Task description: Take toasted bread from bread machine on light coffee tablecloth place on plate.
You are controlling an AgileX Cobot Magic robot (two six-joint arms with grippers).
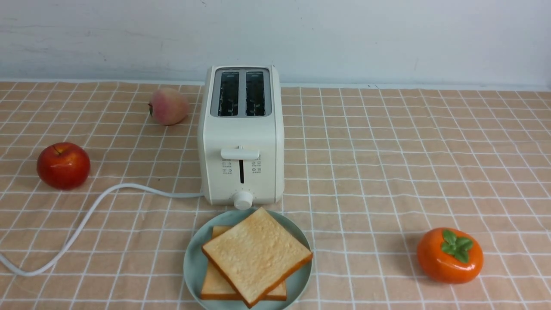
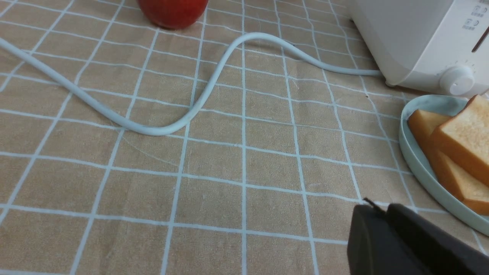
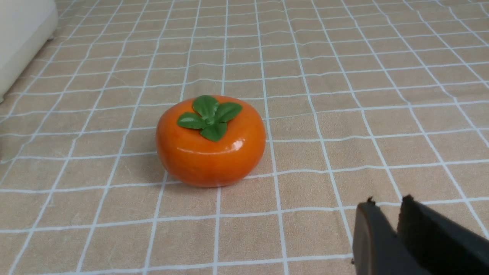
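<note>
- 2 slices of toasted bread point(image 1: 257, 255) are found stacked on the plate point(image 1: 192, 262), the upper slice turned diamond-wise across the lower one point(image 1: 215, 284); both slices are contained within or just over the rim.
- Both slots of the bread machine point(image 1: 241, 137) are seen dark and empty in the front view; the lever is seated at the top of its slit. The task is judged complete as far as placement is concerned.
- The plate is set on the light coffee tablecloth point(image 1: 366, 172), its far rim just in front of the machine's knob.
- Neither arm is shown in the front view; both are judged withdrawn toward the robot's side.
- The left gripper point(image 2: 376, 208) is seen in its wrist view with its dark fingers pressed together and nothing held; the plate rim point(image 2: 420, 168) and toast lie just beside it, toward the machine.
- The right gripper point(image 3: 386, 204) is shown with only a narrow slit between its tips, nothing held; it is read as partly open. A persimmon point(image 3: 211, 141) lies ahead of it, and the plate is not shown in that view.
- Key relation: the left arm is judged nearer to the plate, should any correction of the stack be required; no further pick is indicated.
- Also noted: a white cord point(image 1: 86, 215), a red apple point(image 1: 63, 165) and a peach point(image 1: 168, 106), all clear of the plate.
</note>
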